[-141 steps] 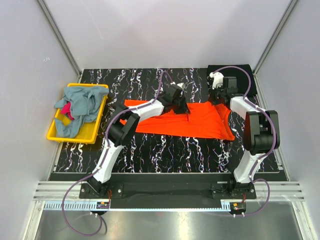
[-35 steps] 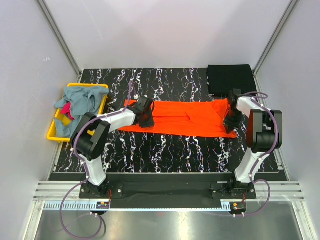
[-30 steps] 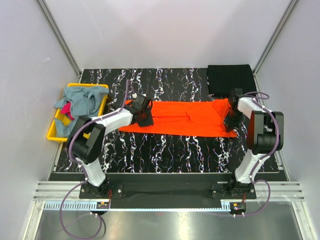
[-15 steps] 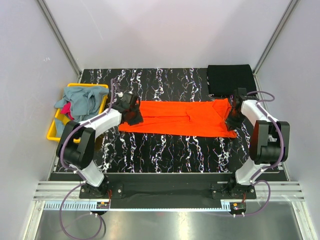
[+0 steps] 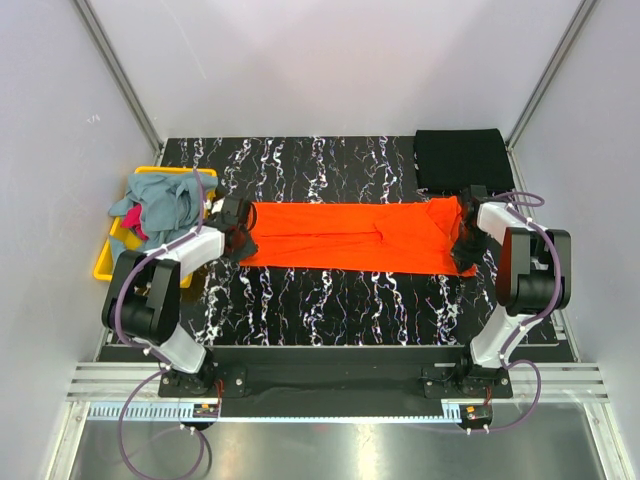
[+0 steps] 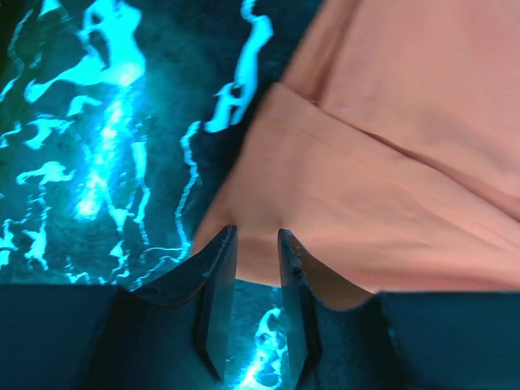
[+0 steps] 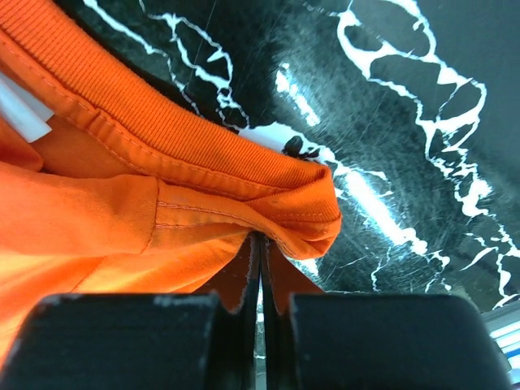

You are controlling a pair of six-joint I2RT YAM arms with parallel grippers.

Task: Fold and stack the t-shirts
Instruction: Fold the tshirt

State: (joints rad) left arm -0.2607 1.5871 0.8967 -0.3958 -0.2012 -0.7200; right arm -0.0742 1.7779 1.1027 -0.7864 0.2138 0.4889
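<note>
The orange t-shirt [image 5: 350,233] lies flat in a long band across the middle of the table. My left gripper [image 5: 240,232] is at its left end. In the left wrist view the jaws [image 6: 256,236] stand apart over the corner of the orange cloth [image 6: 390,187], with table showing between them. My right gripper [image 5: 468,240] is at the shirt's right end. Its fingers [image 7: 261,240] are pressed together on a bunched fold of orange cloth [image 7: 122,219] just below the ribbed collar [image 7: 187,146]. A folded black t-shirt [image 5: 462,160] lies at the back right.
A yellow bin [image 5: 105,270] at the left edge holds a grey-blue t-shirt [image 5: 165,205] and a magenta one [image 5: 135,225]. White walls enclose the black marbled table [image 5: 340,300] on three sides.
My left gripper has slid left along the orange t-shirt to its left end. My right gripper has shifted slightly right and closed on the shirt's right end.
</note>
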